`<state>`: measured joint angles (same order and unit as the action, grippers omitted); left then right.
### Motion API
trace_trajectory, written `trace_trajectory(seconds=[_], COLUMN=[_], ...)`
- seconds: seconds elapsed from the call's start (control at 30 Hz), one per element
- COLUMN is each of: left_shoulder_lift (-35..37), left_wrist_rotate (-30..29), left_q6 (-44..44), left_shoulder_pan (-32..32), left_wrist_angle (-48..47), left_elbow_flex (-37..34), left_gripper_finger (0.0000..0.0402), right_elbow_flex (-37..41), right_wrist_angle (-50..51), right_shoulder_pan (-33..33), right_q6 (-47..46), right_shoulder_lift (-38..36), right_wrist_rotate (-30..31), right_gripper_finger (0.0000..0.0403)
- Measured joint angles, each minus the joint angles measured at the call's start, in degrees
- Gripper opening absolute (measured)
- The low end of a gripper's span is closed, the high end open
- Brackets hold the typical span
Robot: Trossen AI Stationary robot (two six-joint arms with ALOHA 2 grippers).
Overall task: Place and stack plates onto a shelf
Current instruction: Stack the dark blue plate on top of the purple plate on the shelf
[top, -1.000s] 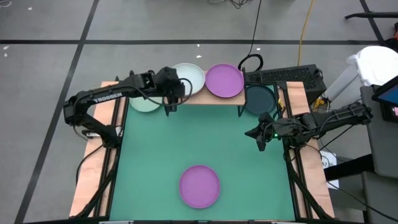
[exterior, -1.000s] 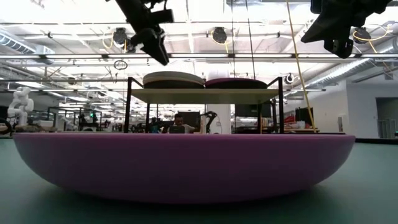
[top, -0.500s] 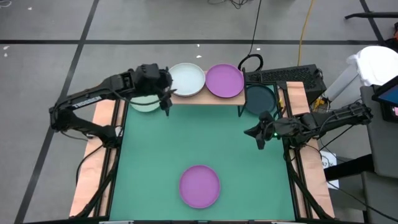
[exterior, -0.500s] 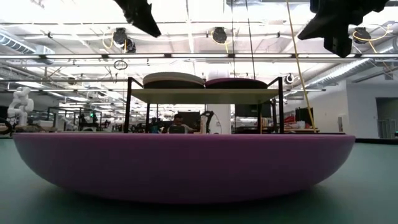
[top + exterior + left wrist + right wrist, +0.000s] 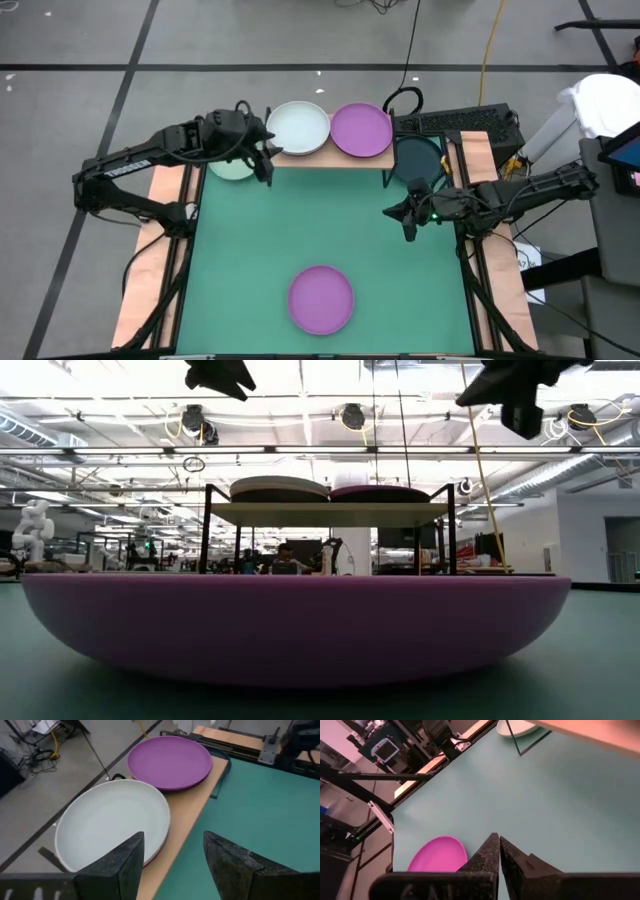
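Note:
The light-wood shelf stands at the table's far edge. A pale white-blue plate and a purple plate lie side by side on it. Another purple plate lies flat on the green mat near the near edge. A mint plate sits beside the shelf's left end, a dark teal plate beside its right end. My left gripper is open, raised near the shelf's left front corner. My right gripper is shut, hovering over the mat's right side.
Light-wood strips and black frame rails run along both sides of the green mat. A keyboard and cables lie beyond the far right corner. The middle of the mat between both arms is bare.
My left gripper has shifted a little toward the table's left edge and risen. My right gripper has shifted a little toward the table's left, over the mat. The plates have stayed where they were.

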<state>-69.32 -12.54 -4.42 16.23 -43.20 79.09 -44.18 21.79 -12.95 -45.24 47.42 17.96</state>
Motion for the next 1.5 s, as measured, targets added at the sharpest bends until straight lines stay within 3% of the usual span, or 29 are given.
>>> trace_trajectory(seconds=[0.47, 1.0, 1.5], left_shoulder_lift=[-0.5, -0.5, -0.5], left_wrist_rotate=[3.8, 5.2, 5.0], left_q6=[4.9, 5.6, -8.5], left_shoulder_pan=[-1.0, -0.9, -2.1], left_wrist_angle=[0.0, -0.2, -0.4], left_elbow_flex=[0.0, 0.0, 0.0], left_gripper_finger=[0.0209, 0.0209, 0.0209], right_elbow_flex=[-15.0, -22.0, -21.3], right_wrist_angle=[16.3, 32.2, 45.5], right_shoulder_pan=[6.0, 17.3, 30.0], right_q6=[3.3, 3.6, 27.2], right_shoulder_lift=[9.2, 13.7, 13.4], right_wrist_rotate=[0.1, -0.1, -0.1], right_gripper_finger=[0.0, 0.0, 0.0])
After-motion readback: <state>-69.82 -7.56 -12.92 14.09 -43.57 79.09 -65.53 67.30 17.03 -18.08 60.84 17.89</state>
